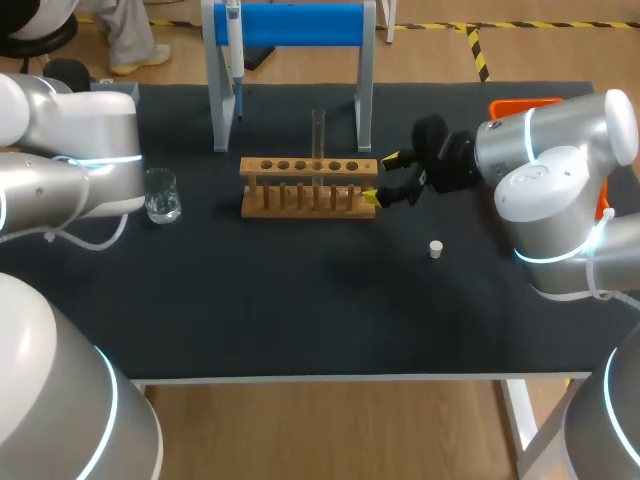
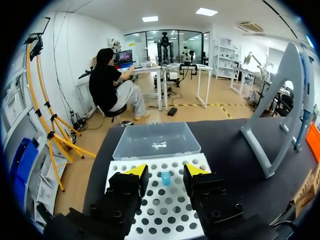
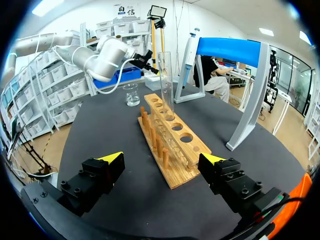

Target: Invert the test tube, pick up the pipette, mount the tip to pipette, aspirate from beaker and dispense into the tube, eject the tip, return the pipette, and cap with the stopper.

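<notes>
A clear test tube [image 1: 318, 135] stands upright in the wooden rack [image 1: 310, 185]. My right gripper [image 1: 379, 177] is open at the rack's right end, and the rack [image 3: 172, 145] runs away from between its fingers toward the tube [image 3: 166, 85]. The pipette [image 1: 232, 50] hangs on the blue stand [image 1: 290, 25]. A glass beaker [image 1: 162, 195] stands left of the rack. The white stopper [image 1: 436, 249] lies on the mat on the right. My left gripper [image 2: 166, 170] hangs open over a white tip box [image 2: 165, 205]. One blue tip [image 2: 165, 177] sits between its fingers, untouched.
A clear plastic lid [image 2: 156, 140] lies just beyond the tip box. The stand's grey leg [image 2: 270, 130] rises to the right of my left gripper. An orange object [image 1: 525, 104] sits at the table's back right, behind my right arm.
</notes>
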